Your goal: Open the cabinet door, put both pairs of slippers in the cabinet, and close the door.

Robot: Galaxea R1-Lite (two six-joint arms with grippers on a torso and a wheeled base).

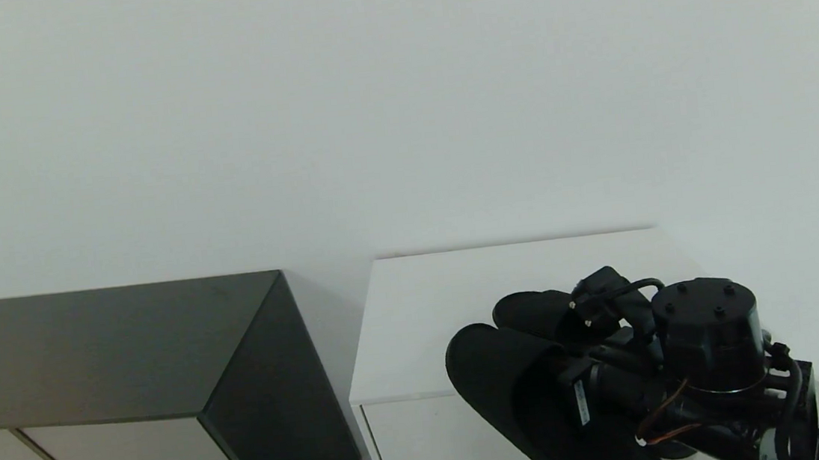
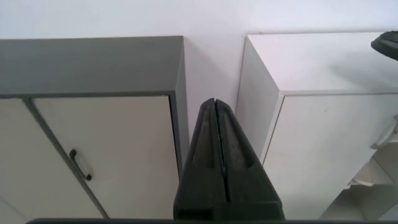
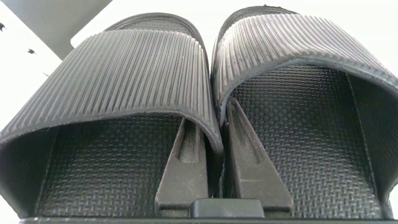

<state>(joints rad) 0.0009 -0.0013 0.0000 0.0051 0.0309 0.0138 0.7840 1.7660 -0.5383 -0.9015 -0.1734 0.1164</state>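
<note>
Facing a plain white wall [image 1: 398, 111]. Seeing two cabinets against it, side by side with a thin gap between. On the left, looking at the big grey-topped cabinet [image 1: 113, 349], with pale doors [image 2: 106, 149] lying flat and shut and small dark handles [image 2: 81, 165] on them. On the right, looking at the white cabinet [image 1: 462, 307]. Getting only a glimpse of open shelves in the white one, so cannot tell what is in them.

Holding a pair of black slippers [image 1: 503, 379] up in the air in front of the white cabinet, near its top front edge, with the right pincer [image 3: 211, 134]. Poking one finger [image 3: 183, 168] under each ribbed strap and squeezing the two inner walls tight together, with the slippers side by side. Pointing the toes away from the pincer, with the long way of the slippers running up and to the left, toward the wall.

Pressing the left pincer [image 2: 215, 109] fully shut, dark fingers touching, gripping nothing. Aiming it at the gap between the two cabinets.
</note>
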